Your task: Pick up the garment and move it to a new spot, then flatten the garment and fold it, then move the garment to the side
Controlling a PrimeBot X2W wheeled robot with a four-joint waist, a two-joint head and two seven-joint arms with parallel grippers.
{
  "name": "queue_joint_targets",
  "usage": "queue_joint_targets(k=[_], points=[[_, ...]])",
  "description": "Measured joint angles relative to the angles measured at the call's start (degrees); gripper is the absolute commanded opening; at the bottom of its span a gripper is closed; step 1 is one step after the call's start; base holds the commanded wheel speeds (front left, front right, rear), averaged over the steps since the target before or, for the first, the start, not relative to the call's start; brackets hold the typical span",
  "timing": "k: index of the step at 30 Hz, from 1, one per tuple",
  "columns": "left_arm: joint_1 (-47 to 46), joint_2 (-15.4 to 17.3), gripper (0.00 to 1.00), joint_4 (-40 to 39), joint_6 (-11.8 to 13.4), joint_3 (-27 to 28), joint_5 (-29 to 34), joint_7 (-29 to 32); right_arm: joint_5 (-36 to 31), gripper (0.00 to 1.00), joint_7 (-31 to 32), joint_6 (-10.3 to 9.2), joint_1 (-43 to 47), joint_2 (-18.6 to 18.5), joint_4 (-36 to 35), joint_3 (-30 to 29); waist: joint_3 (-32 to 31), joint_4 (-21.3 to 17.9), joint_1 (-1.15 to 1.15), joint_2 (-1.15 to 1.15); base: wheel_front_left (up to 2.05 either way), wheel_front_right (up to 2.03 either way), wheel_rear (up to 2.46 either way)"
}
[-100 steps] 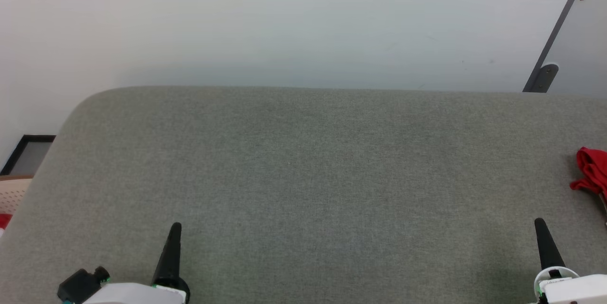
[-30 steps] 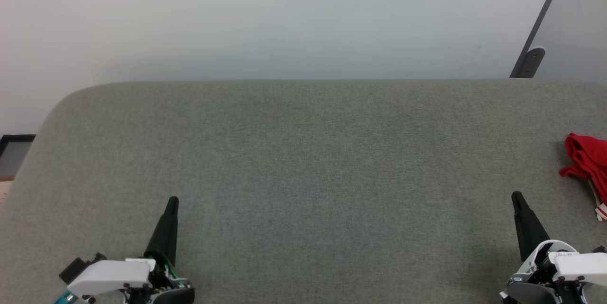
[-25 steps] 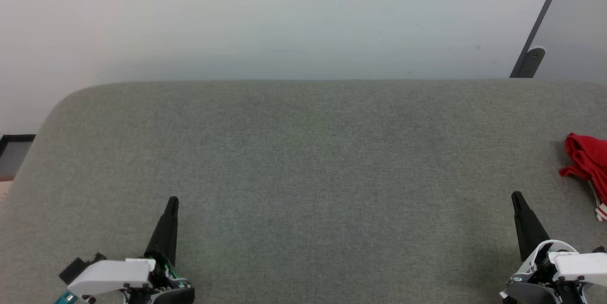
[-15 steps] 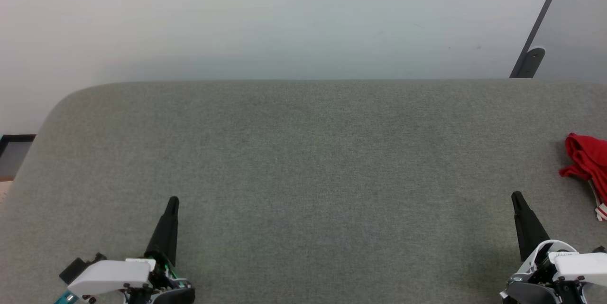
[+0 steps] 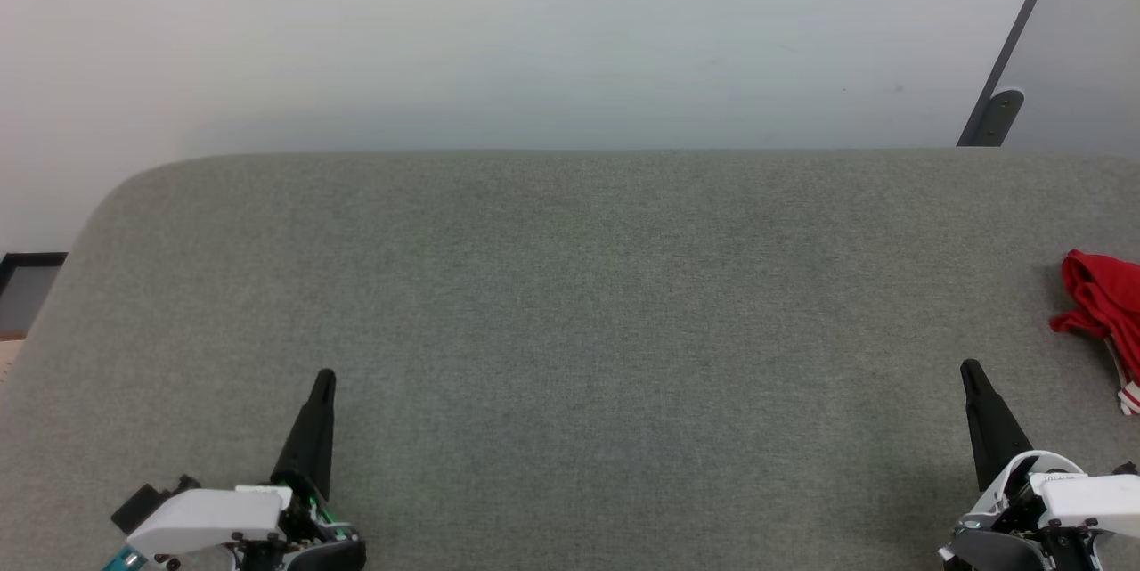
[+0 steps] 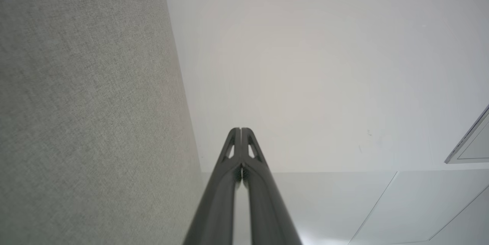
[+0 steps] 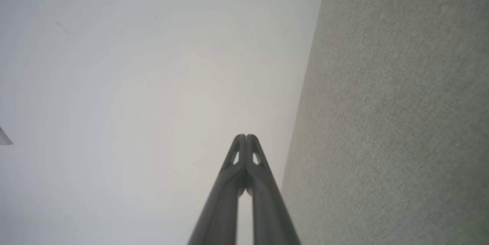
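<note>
Garment (image 5: pixel 1104 308): red cloth bunched at the 3 o'clock edge of the grey padded surface (image 5: pixel 570 304), partly cut off by the head view's border
Handling: judged soft, light and limp; likely to sag and unfurl when lifted
Grasp: probably a raised red fold on its near side
Left gripper (image 5: pixel 322 379): at 7 o'clock, fingers pressed together, holding nothing
Right gripper (image 5: pixel 967 371): at 5 o'clock, fingers together, empty, near the cloth but apart from it
</note>
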Motion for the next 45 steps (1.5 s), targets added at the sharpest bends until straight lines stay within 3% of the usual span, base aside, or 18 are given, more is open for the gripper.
queue_joint_targets(k=[45], points=[[0.0,-0.3,0.00,0.0,0.0,0.4,0.4,0.3,0.0,0.00,0.0,0.00,0.0,0.0,0.0,0.0,0.0,0.0,0.00,0.00,0.00,0.00,0.00]])
